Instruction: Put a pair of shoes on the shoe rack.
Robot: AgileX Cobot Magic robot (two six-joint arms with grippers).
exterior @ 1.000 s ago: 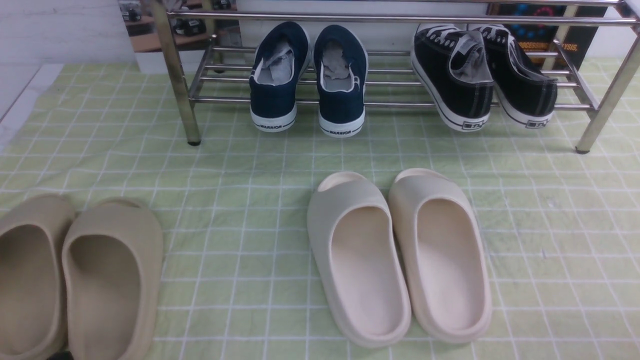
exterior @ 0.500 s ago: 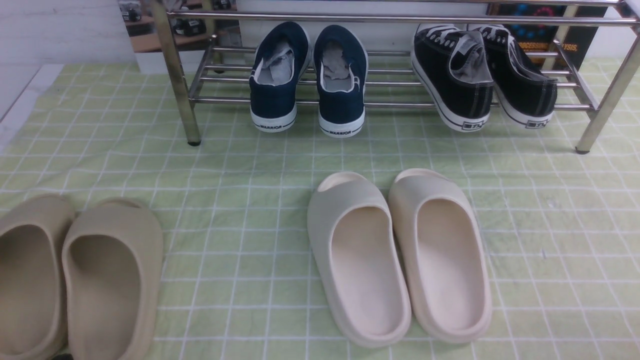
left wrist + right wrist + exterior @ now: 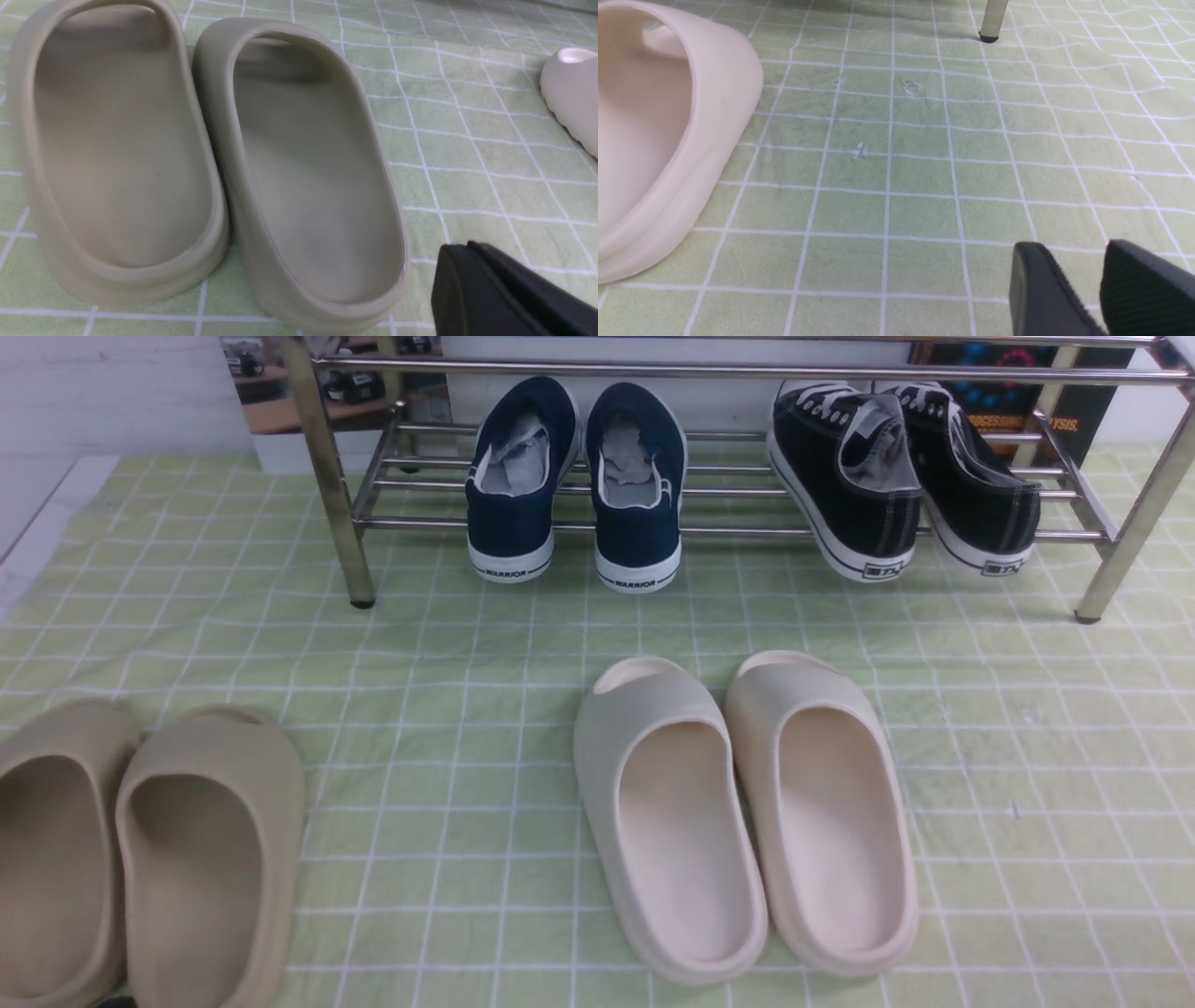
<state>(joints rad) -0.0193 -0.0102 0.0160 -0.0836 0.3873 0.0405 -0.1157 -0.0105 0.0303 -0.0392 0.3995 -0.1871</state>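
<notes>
The pair of shoes, two navy slip-ons (image 3: pixel 511 476) (image 3: pixel 638 485) with white soles, rests side by side on the lower bars of the shoe rack (image 3: pixel 329 476), heels toward me and overhanging the front bar. Neither gripper shows in the front view. In the left wrist view my left gripper (image 3: pixel 460 254) is shut with nothing in it, hovering beside the heel of a beige slide (image 3: pixel 299 177). In the right wrist view my right gripper (image 3: pixel 1073 248) stands open over bare cloth, with only the cloth between its fingers.
Black lace-up sneakers (image 3: pixel 887 476) sit on the rack's right part. Cream slides (image 3: pixel 747 812) lie mid-cloth and beige slides (image 3: pixel 149 859) at the near left. A rack leg's foot (image 3: pixel 989 32) stands beyond my right gripper. Green checked cloth (image 3: pixel 448 653) covers the floor.
</notes>
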